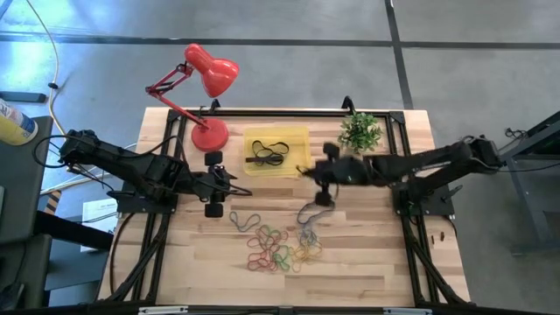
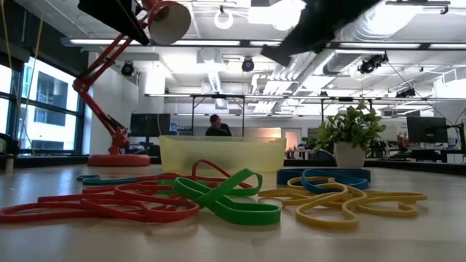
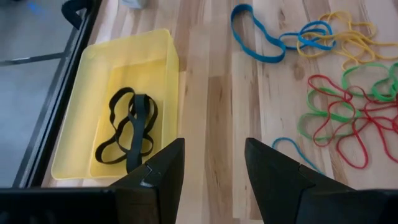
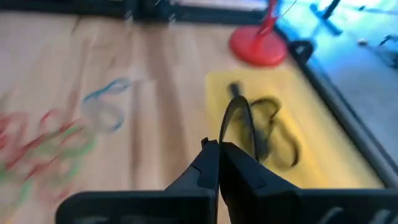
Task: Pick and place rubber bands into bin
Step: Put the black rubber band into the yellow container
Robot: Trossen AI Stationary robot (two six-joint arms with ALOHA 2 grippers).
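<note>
green rubber band (image 2: 231,196) lies closest to the low camera, crossed over red bands (image 2: 109,206), with yellow bands (image 2: 349,200) beside it and blue ones (image 2: 328,177) behind. only this view shows a person (image 2: 216,126) far back in the room, beyond the bin (image 2: 222,153).

high view alone gives the full layout: coloured bands heaped on the bench (image 1: 367,271) at the near middle, bin at the far middle between red lamp (image 1: 208,83) and potted plant (image 1: 360,131), black bands (image 1: 269,152) inside the bin.

left wrist view confirms those black bands lying flat on the bin floor. left gripper (image 3: 214,168) hovers high over bare wood just beside the bin, fingers spread, nothing between them; its arm reaches in from the left edge.

right wrist view shows the right gripper (image 4: 217,150) pressed together, pinching a black rubber band (image 4: 239,121) that stands up as a loop from the tips, above the bin's edge. its arm stretches across from the right, gripper beside the bin's right end.
</note>
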